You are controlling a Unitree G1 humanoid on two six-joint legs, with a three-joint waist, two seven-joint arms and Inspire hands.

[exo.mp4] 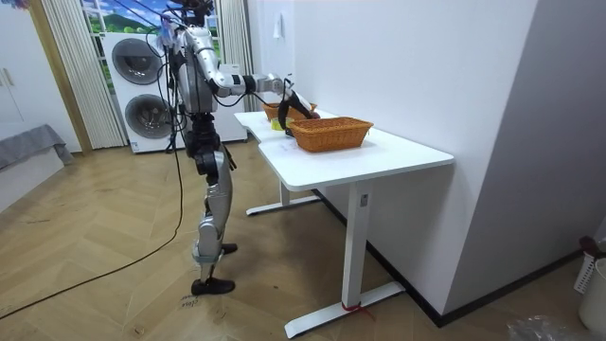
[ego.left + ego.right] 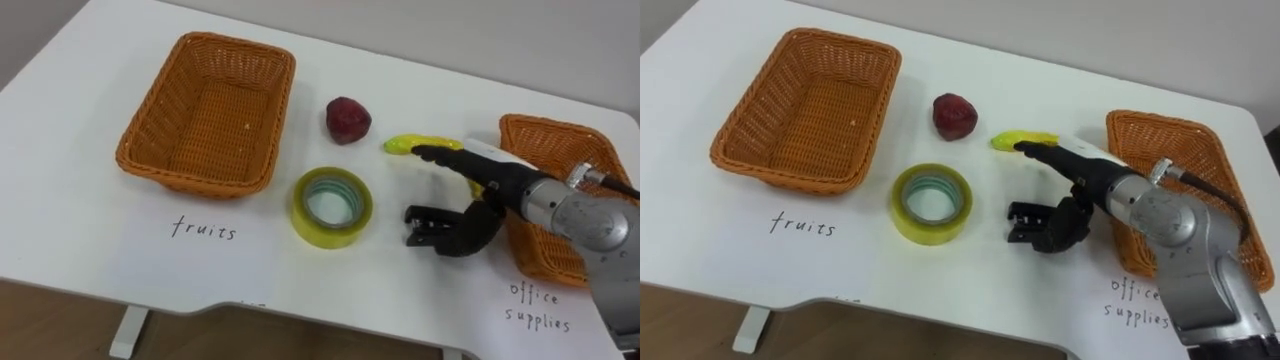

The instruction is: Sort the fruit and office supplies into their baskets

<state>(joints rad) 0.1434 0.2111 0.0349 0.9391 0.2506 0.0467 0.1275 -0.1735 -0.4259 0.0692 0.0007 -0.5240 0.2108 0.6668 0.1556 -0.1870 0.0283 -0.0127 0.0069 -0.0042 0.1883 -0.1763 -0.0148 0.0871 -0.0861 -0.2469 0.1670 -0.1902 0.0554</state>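
Note:
A dark red fruit (image 2: 347, 120) lies mid-table, right of the empty wicker basket (image 2: 265, 120) labelled fruits. A small yellow banana (image 2: 405, 145) lies just right of the fruit. A roll of yellowish tape (image 2: 330, 232) sits in front of both. My right hand (image 2: 490, 195) hovers open between the tape and the second wicker basket (image 2: 560, 135), labelled office supplies. One dark finger stretches to the banana's right end, and the others hang bent over a black stapler, holding nothing.
Handwritten paper labels lie before each basket: "fruits" (image 2: 203, 229) and "office supplies" (image 2: 537, 305). The white table's (image 1: 379, 152) front edge runs close below them. In the room view I stand at the table's long side, with stacked washing machines (image 1: 142, 90) behind me.

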